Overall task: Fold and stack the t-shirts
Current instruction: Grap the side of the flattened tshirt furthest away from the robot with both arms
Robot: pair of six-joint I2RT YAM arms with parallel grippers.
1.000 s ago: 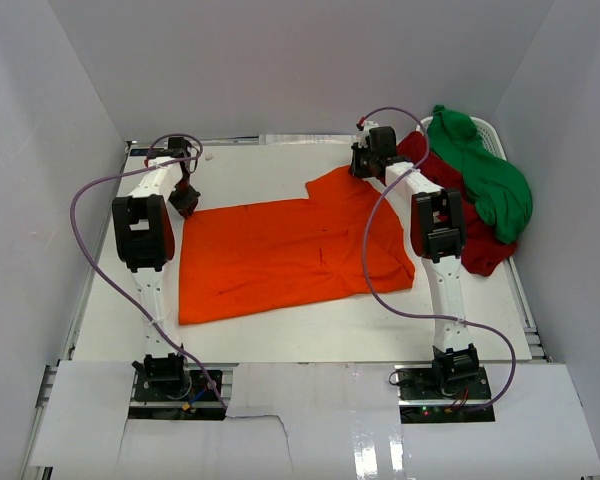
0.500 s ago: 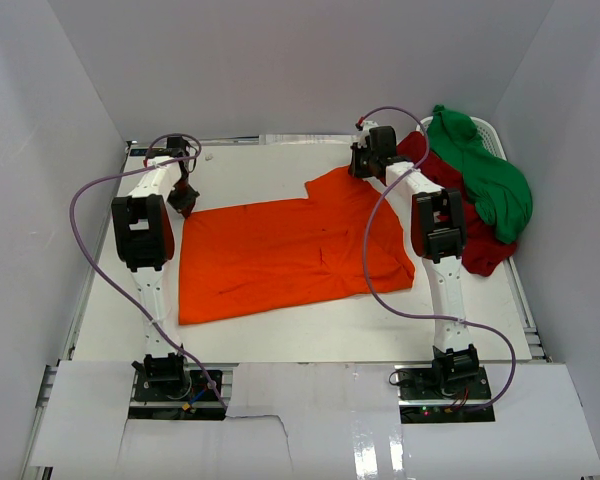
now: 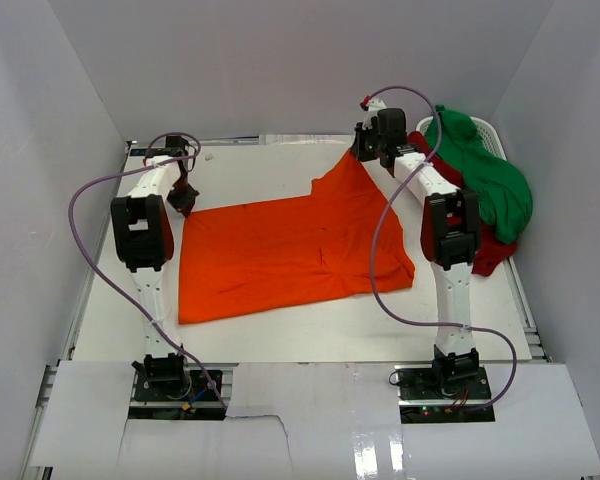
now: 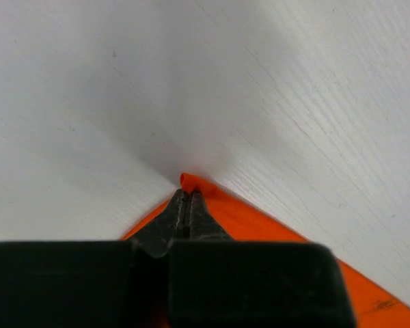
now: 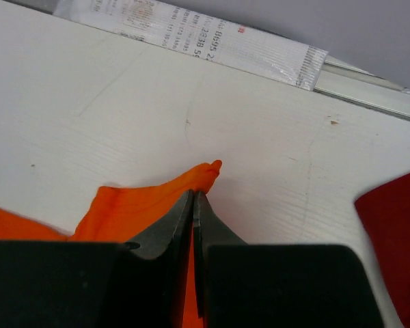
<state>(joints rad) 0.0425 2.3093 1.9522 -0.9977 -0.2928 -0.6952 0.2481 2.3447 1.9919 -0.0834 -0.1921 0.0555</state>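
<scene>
The orange shirt (image 3: 280, 255) lies spread flat in the middle of the tabletop (image 3: 260, 170). Its long axis runs from 9 o'clock to 3 o'clock, with the 3 o'clock end tipped slightly toward 12. A straight edge closes the 9 o'clock end. The 3 o'clock end is broader and steps outward on its far side. No collar can be made out, so head and hem cannot be told apart for certain.

The left jaws are closed on the shirt's far corner at the 9 o'clock end. In the left wrist view a small nub of orange cloth (image 4: 260, 225) pokes out past the pinched tips. The left arm (image 3: 140, 235) stands along that edge.

The right jaws are closed on the far corner at the 3 o'clock end, and a tip of the shirt (image 5: 137, 208) shows beyond them. That corner is drawn out into a taut peak pointing toward 1 o'clock. The right arm (image 3: 450, 230) reaches over the shirt's 3 o'clock edge.

At 2 o'clock the red shirt (image 3: 490, 252) lies in a crumpled heap, with the green shirt (image 3: 485, 175) bunched on top of it. A white basket rim (image 3: 492, 130) shows behind them. The red shirt's edge (image 5: 396, 225) lies near the right jaws but apart from them. A printed strip (image 5: 191, 31) runs along the tabletop's 12 o'clock edge.
</scene>
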